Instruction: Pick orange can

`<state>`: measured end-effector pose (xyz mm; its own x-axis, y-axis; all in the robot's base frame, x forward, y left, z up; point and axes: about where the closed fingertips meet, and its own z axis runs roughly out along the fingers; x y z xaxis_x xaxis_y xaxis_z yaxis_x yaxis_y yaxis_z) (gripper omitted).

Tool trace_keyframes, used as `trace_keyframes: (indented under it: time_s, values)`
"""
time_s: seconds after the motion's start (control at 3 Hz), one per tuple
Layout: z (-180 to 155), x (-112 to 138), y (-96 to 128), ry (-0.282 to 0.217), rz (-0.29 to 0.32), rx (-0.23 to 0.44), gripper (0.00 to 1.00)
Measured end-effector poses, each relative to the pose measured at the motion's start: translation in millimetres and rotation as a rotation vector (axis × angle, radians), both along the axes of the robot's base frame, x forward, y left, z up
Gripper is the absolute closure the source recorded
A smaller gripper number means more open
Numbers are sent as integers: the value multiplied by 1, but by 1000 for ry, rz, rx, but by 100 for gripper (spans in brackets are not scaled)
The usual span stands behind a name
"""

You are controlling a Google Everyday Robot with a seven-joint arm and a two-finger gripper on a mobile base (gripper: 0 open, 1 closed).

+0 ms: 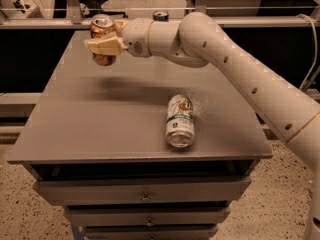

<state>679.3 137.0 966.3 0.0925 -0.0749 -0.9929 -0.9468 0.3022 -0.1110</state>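
The gripper (pixel 103 47) hangs above the grey counter (pixel 100 129), jaws clamped on an upright orange-copper metal drink can (pixel 101 27). A white-and-green can (pixel 180 120) lies well apart, lower right of the jaws.

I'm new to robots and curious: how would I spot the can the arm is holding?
Find the grey drawer cabinet, then look above its far left corner, where the gripper is shut on the orange can. It is upright and copper-coloured with a silver top, unlike the white-and-green can lying on its side nearer the front.
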Motion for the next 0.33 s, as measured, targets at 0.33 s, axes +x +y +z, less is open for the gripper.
trace_keyframes:
  time_s: [0.33]
  values:
    - [1,-1,-4,-5,-4,0,100]
